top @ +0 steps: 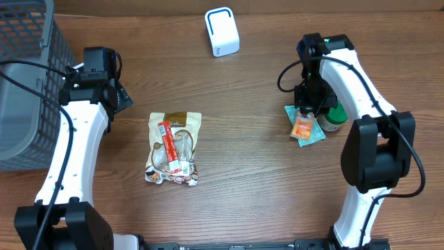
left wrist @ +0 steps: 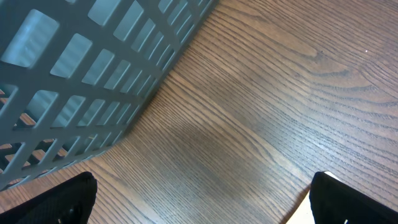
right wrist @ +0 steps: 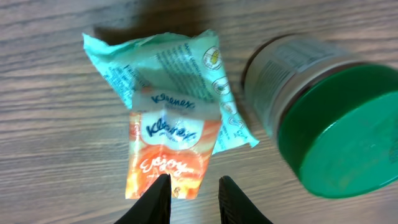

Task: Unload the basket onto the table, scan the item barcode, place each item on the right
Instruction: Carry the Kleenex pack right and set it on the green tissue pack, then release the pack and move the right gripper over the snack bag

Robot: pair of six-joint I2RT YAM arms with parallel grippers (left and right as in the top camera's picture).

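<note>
**Mia:** Where is the orange tissue pack [right wrist: 168, 155]?

**Ben:** It lies flat on the table [top: 263, 180]. It sits partly on top of a light green tissue pack [right wrist: 168, 59]. A jar [right wrist: 292, 68] with a green lid [right wrist: 348, 134] is just beside them.

**Mia:** What about the right gripper [right wrist: 193, 196]?

**Ben:** It hangs right over the bottom edge of the orange pack. Its two fingers [right wrist: 154, 204] have a small gap between them, and nothing is in the gap. Maybe the tips touch the pack, but I can't tell.

**Mia:** And the left gripper [left wrist: 205, 199]?

**Ben:** It is spread wide, with only bare table between its fingers. It is next to the gray basket [left wrist: 81, 68], far from the packs.

**Mia:** Where is the scanner [top: 222, 32]?

**Ben:** The white scanner stands at the far side of the table, well apart from the packs. A snack bag [top: 173, 147] lies between the two arms.
</note>
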